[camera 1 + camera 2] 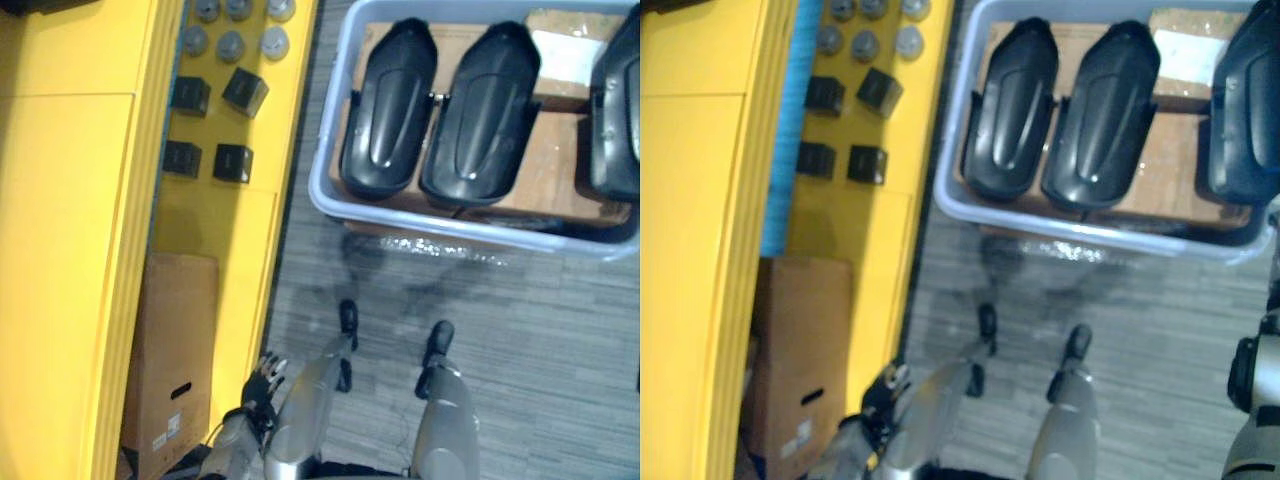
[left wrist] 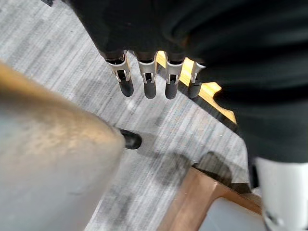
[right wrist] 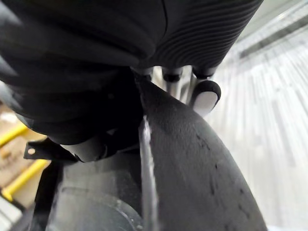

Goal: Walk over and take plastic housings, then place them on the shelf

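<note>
Left hand (image 2: 149, 79): hangs low, fingers loose and empty; we judge it has taken nothing yet.
Right hand (image 3: 206, 94): a dark curved surface (image 3: 192, 159) covers its fingers; they have closed on it.
Housings (image 1: 388, 105): side by side in the bin (image 1: 330, 195) ahead, within reach.
Shelf (image 1: 60, 250): on our left, awaiting them.

The left hand (image 2: 144, 29) wears a dark, matte cover over its back. From it comes a row of silver fingers (image 2: 147, 79), each built of slotted metal segments and ending in a rounded dark tip. The right hand (image 3: 207, 29) carries a black cover moulded in fine parallel ribs. The right arm (image 1: 1252, 400) has a silver-grey shell round a black circular joint.
</note>
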